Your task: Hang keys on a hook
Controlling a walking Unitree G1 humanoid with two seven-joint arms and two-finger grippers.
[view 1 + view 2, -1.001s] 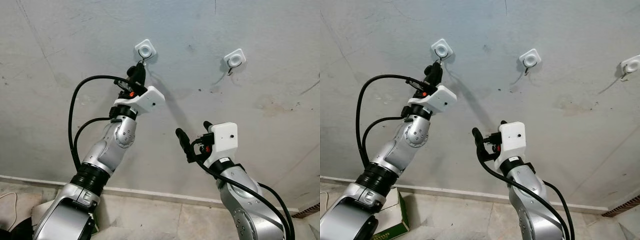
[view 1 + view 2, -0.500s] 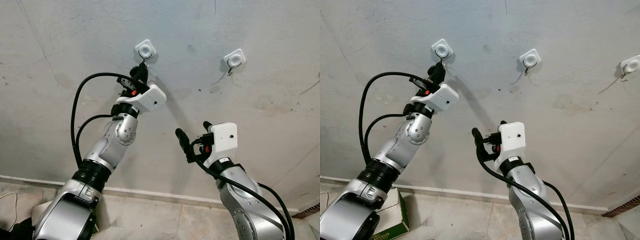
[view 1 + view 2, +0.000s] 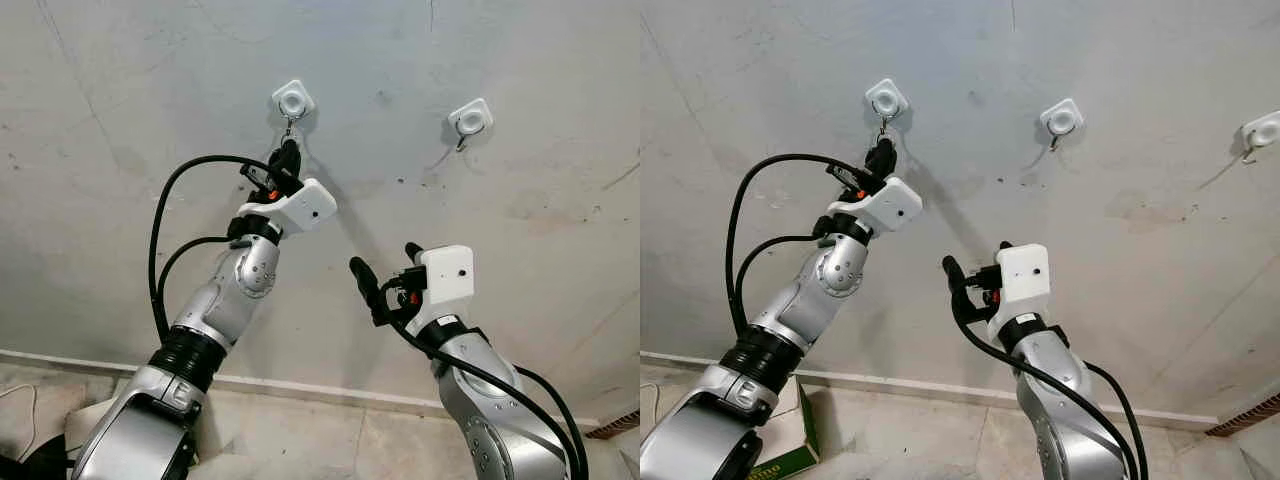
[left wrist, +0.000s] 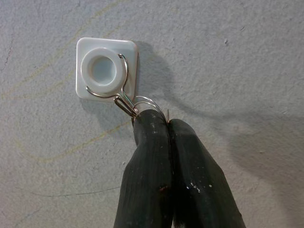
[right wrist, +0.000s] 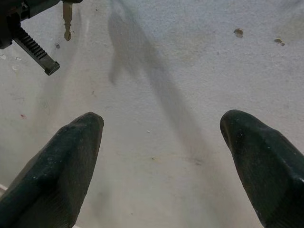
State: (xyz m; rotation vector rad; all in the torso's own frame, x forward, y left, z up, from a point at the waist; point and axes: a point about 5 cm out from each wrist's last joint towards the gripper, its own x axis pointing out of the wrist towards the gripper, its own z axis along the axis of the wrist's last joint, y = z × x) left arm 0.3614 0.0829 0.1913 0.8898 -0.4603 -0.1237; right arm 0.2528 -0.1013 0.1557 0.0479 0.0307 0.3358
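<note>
- Key ring (image 4: 148, 103) sits on the wall hook (image 4: 107, 71), pinched by the left gripper (image 4: 167, 124).
- Right gripper (image 5: 161, 137) waits lower, fingers spread apart, holding nothing.

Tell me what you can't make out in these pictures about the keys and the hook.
- Left wrist view: left gripper covers the key ring at the hook; seating unclear.
- Right wrist view: key cut off by the edge.
- Eye views: ring too small.
</note>
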